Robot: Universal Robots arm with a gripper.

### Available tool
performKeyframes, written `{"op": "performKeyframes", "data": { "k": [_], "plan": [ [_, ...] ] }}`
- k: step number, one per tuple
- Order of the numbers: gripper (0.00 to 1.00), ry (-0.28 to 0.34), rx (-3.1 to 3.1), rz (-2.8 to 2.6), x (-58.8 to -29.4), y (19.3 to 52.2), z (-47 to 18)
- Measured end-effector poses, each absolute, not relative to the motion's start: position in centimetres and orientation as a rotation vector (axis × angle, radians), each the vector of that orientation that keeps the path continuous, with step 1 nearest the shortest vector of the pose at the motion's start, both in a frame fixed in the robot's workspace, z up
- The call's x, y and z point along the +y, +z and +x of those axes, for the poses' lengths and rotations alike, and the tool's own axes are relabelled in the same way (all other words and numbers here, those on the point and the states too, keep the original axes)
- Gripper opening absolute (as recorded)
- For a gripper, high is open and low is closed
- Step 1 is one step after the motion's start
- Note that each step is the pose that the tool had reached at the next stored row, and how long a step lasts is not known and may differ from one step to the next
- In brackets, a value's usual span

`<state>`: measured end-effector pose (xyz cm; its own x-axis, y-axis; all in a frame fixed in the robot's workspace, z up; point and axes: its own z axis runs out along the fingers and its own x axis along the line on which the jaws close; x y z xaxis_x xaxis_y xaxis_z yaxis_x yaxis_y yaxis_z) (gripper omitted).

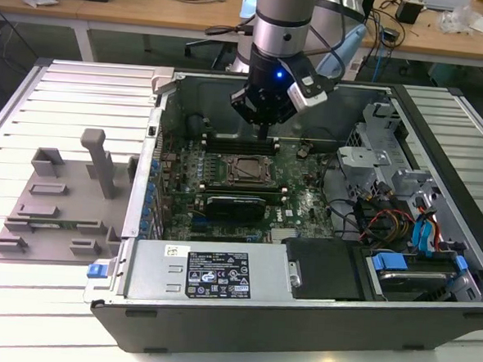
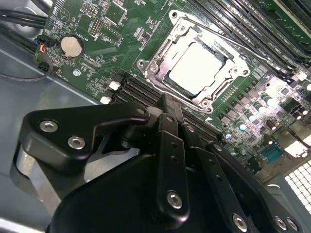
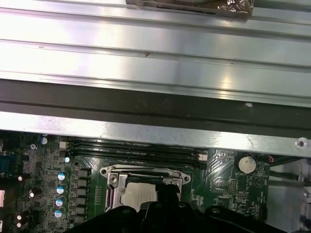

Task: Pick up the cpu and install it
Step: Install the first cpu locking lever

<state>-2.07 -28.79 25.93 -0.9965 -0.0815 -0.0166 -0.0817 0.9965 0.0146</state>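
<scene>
Silvery metal marks the cpu point(image 2: 197, 68), which is seen lying flat inside the socket frame point(image 2: 160, 58) on the green motherboard point(image 2: 97, 34), with the frame's metal edges around it; whether it is fully seated or clamped cannot be told. In the first wrist view the same chip point(image 3: 138, 194) is seen within the frame, partly hidden by the black gripper point(image 3: 167, 194). In the exterior view the gripper point(image 1: 263, 131) is held just above the socket frame point(image 1: 242, 171), inside the open computer case point(image 1: 430, 316), and nothing is seen between its fingers point(image 2: 167, 109), which are brought close together in the second wrist view; they appear nearly closed and empty. The chip is judged to be light, stiff and thin, with a smooth top plate that would be slippery under metal fingers, and its underside contacts and the socket pins beneath are judged fragile. A hold would best be taken on two opposite outer edges, kept level, with light pressure, and the top face and underside left untouched. Beside the case, well apart from the socket frame, a grey plastic tray point(image 1: 59, 211) is laid on the slatted table point(image 1: 66, 96).
</scene>
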Motion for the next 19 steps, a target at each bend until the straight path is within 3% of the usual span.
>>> {"op": "performKeyframes", "data": {
  "k": [19],
  "plan": [
    [0.11,0.019,3.123,-0.128,-28.8,28.9,-2.1]
  ]
}}
